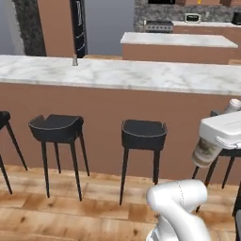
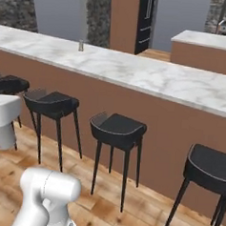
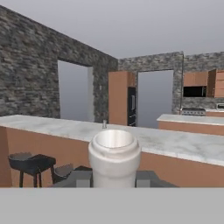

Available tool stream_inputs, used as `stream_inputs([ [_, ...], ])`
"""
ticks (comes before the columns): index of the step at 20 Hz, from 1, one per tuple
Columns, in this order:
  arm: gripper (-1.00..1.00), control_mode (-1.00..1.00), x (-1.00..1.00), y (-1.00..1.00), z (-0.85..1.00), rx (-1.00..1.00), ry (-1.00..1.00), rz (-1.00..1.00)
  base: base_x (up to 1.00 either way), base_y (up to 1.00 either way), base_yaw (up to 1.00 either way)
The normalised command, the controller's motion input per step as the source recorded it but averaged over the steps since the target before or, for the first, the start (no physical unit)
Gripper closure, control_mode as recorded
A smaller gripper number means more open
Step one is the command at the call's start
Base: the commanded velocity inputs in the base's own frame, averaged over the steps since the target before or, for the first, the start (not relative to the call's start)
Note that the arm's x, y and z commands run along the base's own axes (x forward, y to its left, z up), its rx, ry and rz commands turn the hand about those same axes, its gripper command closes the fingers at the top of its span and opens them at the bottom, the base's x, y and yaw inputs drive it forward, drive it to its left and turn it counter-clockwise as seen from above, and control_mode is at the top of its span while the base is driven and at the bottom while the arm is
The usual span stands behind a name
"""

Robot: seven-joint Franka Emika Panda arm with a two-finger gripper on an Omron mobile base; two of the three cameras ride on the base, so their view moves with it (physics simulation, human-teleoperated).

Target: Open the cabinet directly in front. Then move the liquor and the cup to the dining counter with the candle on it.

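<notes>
**Bottle carried toward the dining counter**

The jaws are clenched on the liquor bottle (image 3: 114,158), 1 finger at each side of its body in the hand view, with the gripper (image 3: 114,178) low in that frame. In the left base view the bottle (image 1: 210,145) is held upright in the white hand, in the air in front of the dining counter (image 1: 141,75) and above the level of its top, above the stools (image 1: 143,136).

The candle (image 1: 75,60) stands near the far edge of the marble, toward its left end.

As I judge it, the bottle must go forward over the near edge, then be set upright on bare marble apart from the candle.

The bottle's mouth looks open; I cannot tell whether anything is inside.
</notes>
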Motion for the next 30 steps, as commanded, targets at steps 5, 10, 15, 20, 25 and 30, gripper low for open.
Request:
stream_inputs([
  [5, 1.0, 1.0, 0.0, 0.0, 0.0, 0.0, 0.0, 0.0, 0.86, 0.78, -0.11],
  [10, 1.0, 1.0, 0.0, 0.0, 0.0, 0.0, 0.0, 0.0, 0.57, 0.61, -0.13],
  [15, 1.0, 1.0, 0.0, 0.0, 0.0, 0.0, 0.0, 0.0, 0.36, 0.21, -0.2],
  [20, 1.0, 1.0, 0.0, 0.0, 0.0, 0.0, 0.0, 0.0, 0.37, 0.02, -0.2],
  [25, 1.0, 1.0, 0.0, 0.0, 0.0, 0.0, 0.0, 0.0, 0.45, 0.26, -0.21],
  [30, 1.0, 1.0, 0.0, 0.0, 0.0, 0.0, 0.0, 0.0, 0.34, 0.7, -0.21],
])
